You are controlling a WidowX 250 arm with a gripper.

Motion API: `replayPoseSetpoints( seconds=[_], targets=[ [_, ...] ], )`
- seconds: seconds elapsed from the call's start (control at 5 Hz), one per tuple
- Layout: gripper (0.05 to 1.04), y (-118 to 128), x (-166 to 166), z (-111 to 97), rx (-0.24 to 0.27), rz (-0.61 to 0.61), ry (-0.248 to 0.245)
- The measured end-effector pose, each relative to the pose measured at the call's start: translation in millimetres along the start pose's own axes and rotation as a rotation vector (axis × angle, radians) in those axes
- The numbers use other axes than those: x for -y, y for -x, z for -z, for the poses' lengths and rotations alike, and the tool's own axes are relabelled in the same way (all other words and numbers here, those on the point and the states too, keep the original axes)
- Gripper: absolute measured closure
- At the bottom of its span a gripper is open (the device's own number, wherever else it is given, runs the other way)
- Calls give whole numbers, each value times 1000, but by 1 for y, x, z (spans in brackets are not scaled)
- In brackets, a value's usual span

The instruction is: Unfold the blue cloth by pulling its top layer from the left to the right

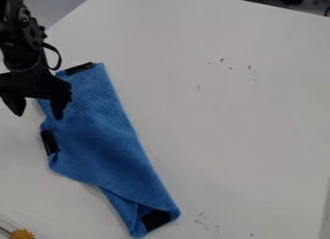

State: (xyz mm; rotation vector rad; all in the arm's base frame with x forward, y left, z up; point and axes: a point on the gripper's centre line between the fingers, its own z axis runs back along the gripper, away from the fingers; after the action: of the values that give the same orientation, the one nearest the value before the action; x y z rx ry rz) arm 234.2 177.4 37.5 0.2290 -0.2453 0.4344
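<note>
At the left edge, the black gripper (38, 112) hangs with its two fingers spread apart and nothing between them. One finger overlaps the upper left part of a blue cloth (103, 132); whether it touches the fabric I cannot tell. The cloth lies slanted from upper left to lower middle, with black patches at its top corner, left edge and bottom corner. Its lower end is folded over on itself.
The white table (226, 112) carries small dark marks at the upper right and near the bottom. A yellow-orange object (22, 234) sits at the bottom left corner, beside a thin rod. Dark items lie beyond the table's top right edge.
</note>
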Motion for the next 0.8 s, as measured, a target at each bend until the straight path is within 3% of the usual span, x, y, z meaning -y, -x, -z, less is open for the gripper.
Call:
replayPoseSetpoints(
  seconds=[0.4,0.8],
  targets=[
    [84,27,0,10,-51,-66,40],
    [84,45,-1,8,-55,-130,49]
  ],
)
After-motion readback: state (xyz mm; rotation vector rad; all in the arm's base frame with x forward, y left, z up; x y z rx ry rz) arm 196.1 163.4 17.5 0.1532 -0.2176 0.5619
